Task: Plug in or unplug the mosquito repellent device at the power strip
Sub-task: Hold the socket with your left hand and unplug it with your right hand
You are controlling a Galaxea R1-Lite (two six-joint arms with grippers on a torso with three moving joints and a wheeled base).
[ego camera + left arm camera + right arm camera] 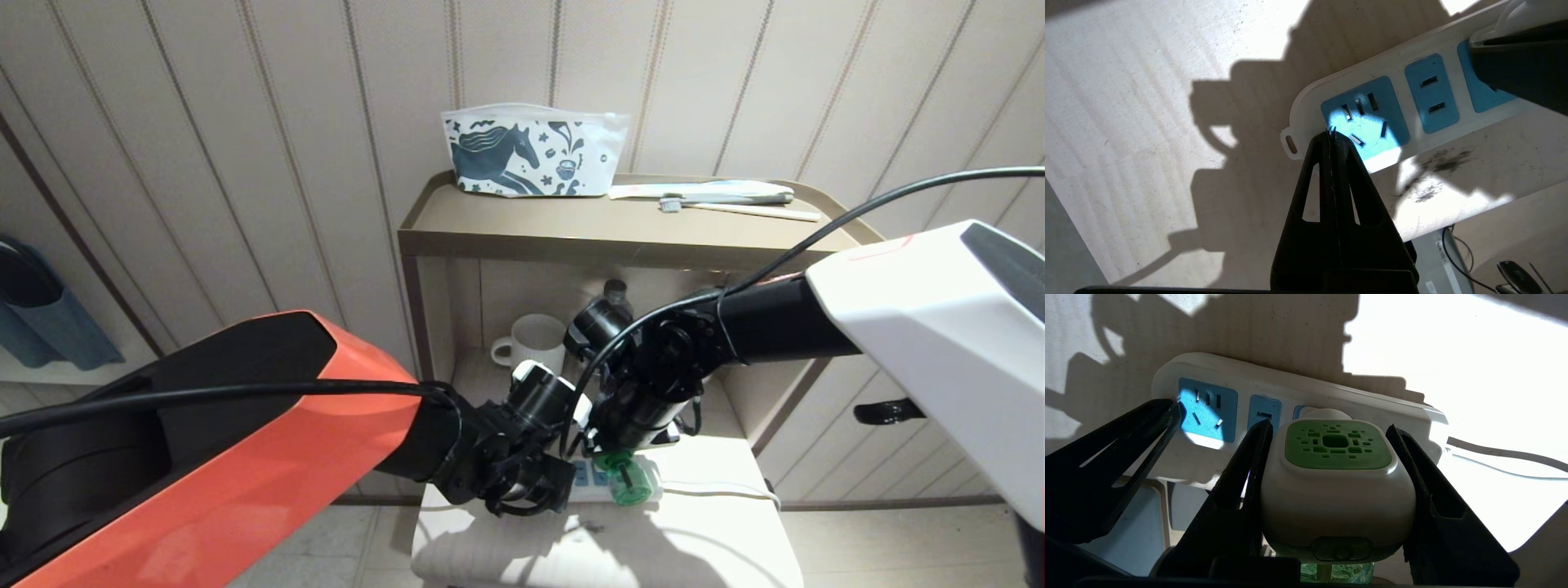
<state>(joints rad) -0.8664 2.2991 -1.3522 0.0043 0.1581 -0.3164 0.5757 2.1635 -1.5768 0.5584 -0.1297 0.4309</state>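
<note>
The mosquito repellent device [1337, 486], a white head with a green vented top over a green bottle [627, 480], sits against the third socket panel of the power strip [1241, 381]; its prongs are hidden. My right gripper [1329, 428] is shut on the device's white head, one finger pressed on each side. My left gripper [1331, 132] is shut with nothing between its fingers. Its tip rests at the strip's [1372, 67] end, on the edge of the first blue panel. In the head view both grippers hang close together over the strip [589, 482], at the low table's front edge.
The strip lies on a pale low table [694, 539], and its white cord [718, 488] trails right. A dark smudge [1437, 163] marks the surface. Behind stands a shelf unit [571, 237] with a horse-print pouch [531, 155], a toothbrush [735, 206], a white mug [535, 341] and a clear bottle [612, 298].
</note>
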